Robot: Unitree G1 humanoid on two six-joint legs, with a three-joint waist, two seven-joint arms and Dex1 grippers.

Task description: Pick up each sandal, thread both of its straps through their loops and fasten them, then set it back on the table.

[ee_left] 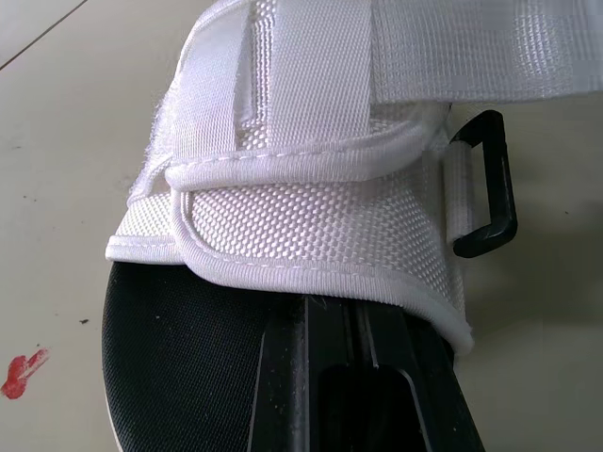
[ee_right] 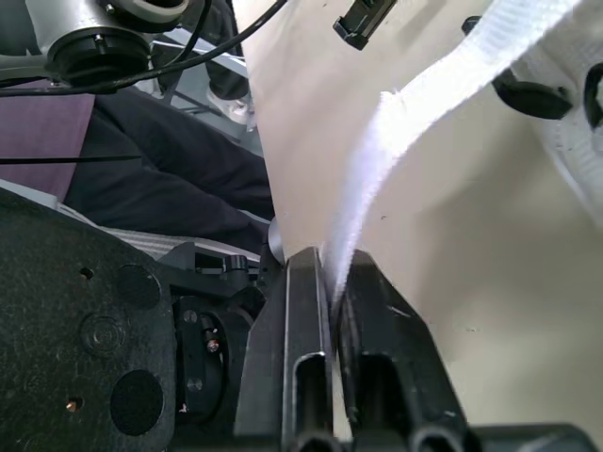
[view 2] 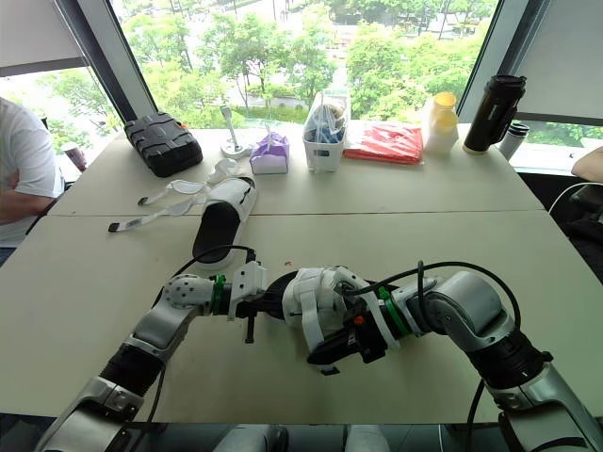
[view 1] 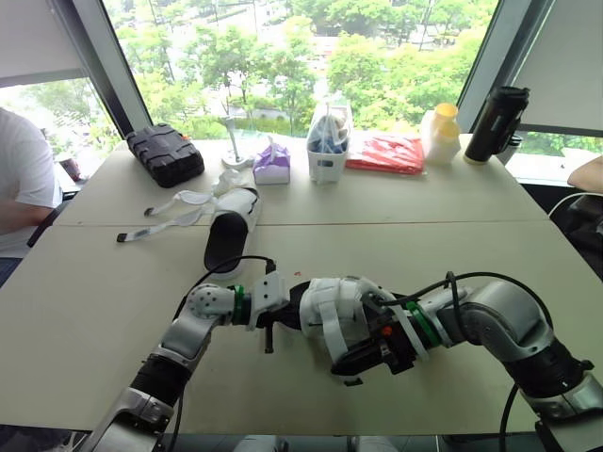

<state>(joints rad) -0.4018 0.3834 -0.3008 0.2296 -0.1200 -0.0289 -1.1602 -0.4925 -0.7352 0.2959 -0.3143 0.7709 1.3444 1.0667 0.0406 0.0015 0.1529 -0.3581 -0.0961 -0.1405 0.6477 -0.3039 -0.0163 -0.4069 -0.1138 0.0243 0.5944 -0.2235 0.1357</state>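
A white sandal [view 1: 334, 315] with a black sole is held just above the table's front middle, between both grippers. My left gripper [ee_left: 363, 315] is shut on the sole's edge, under the white woven upper [ee_left: 311, 226] and beside a black loop [ee_left: 485, 184]. My right gripper [ee_right: 332, 282] is shut on a white strap [ee_right: 443, 94] that runs up from its fingers toward the sandal. A second sandal [view 1: 231, 235] lies farther back on the left, its loose straps [view 1: 165, 221] spread over the table.
Along the far edge stand a black case [view 1: 165, 153], a purple tissue pack [view 1: 271, 162], a white container [view 1: 327, 146], a red bag [view 1: 386, 153], a yellow-capped bottle [view 1: 441, 132] and a black flask [view 1: 495, 124]. A person [view 1: 19, 179] sits at the left.
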